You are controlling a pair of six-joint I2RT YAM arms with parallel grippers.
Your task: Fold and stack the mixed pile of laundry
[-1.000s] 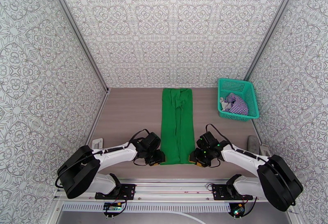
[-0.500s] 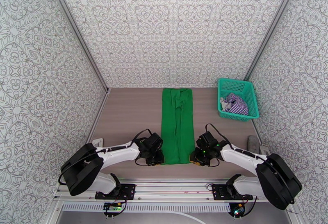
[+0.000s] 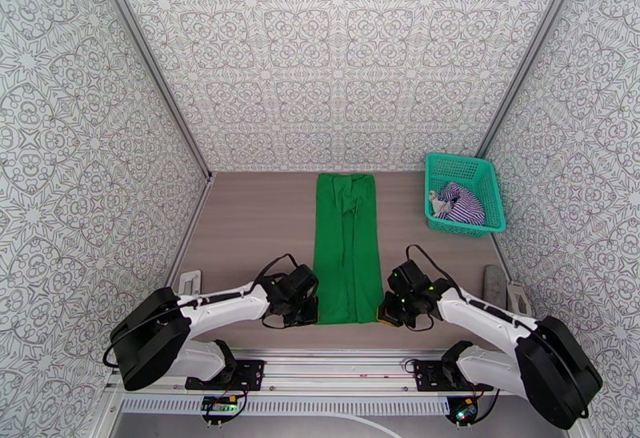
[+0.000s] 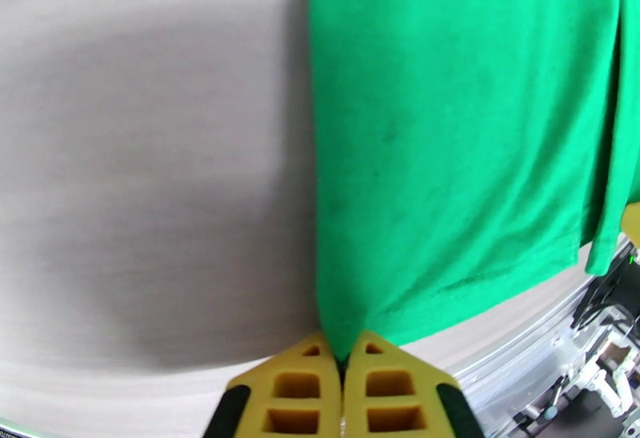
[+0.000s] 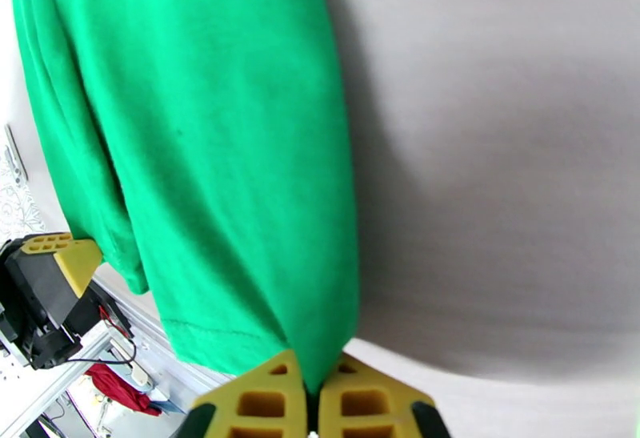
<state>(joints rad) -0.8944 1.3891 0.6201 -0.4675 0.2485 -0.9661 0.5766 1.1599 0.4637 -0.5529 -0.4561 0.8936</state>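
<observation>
Left tool (image 4: 342, 358): jaws fully closed, pinching the near left corner of the green T-shirt (image 3: 346, 247) at its hem. The T-shirt lies flat as a long, narrow folded strip down the middle of the tabletop (image 3: 256, 223), from near the front edge to the far wall. Right tool (image 5: 314, 387): jaws fully closed, pinching the near right corner of the same hem. Far right: the striped top (image 3: 460, 204) lies crumpled inside the teal basket (image 3: 478, 166), well apart from the T-shirt.
</observation>
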